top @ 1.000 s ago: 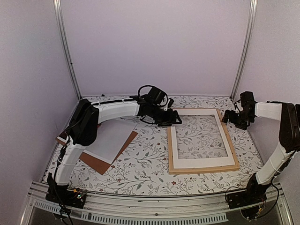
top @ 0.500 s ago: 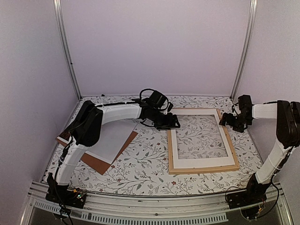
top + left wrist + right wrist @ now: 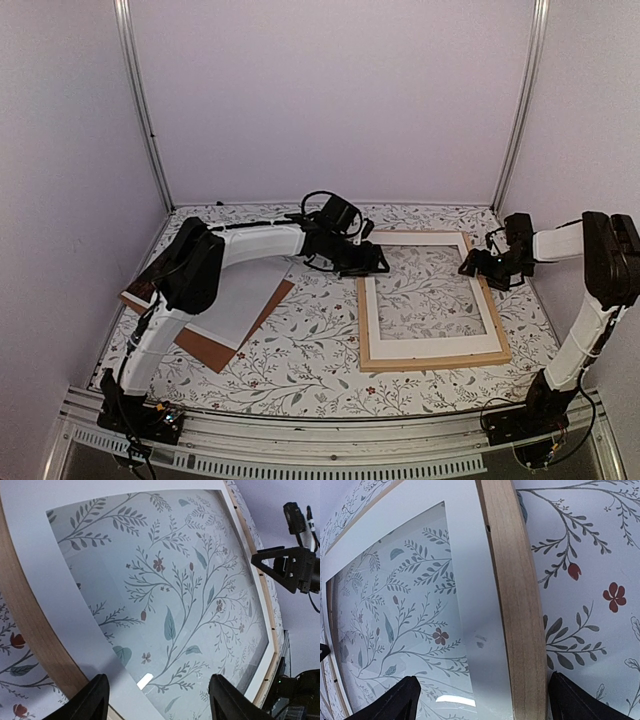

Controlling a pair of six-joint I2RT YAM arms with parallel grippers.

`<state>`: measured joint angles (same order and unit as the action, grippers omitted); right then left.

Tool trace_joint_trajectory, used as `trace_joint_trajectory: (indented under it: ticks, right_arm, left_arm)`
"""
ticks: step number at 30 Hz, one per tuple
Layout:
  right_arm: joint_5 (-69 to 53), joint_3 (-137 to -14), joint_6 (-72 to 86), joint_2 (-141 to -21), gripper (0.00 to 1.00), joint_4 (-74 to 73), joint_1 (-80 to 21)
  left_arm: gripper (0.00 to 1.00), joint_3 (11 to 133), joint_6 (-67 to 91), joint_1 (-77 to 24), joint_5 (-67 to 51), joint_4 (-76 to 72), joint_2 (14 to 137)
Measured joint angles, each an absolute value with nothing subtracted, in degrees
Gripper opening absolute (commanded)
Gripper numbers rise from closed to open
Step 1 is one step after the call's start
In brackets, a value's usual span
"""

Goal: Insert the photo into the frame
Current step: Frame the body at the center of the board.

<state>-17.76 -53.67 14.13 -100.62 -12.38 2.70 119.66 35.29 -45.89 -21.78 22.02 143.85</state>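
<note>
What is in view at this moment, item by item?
frame: one, light wood, flat on the table's right half.
mat: one, white, inside the frame, floral cover showing through its window.
photo: one, white side up, left half, on the backing board.
backing board: one, brown, under the photo.
table cover: one, pale with leaf and flower print.
left gripper: one, black, open, by the frame's far left corner.
right gripper: one, black, open, at the frame's right side near its far end.
</note>
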Motion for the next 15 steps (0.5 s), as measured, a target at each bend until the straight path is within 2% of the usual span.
trace_joint_trajectory:
  ticks: [15]
  right_arm:
    - [-20.3, -52.0, 14.1, -100.6, 0.88, -8.7, 0.7]
  left_arm:
    - [0.71, 118.6, 34.6, -46.7, -22.3, 21.1, 144.4]
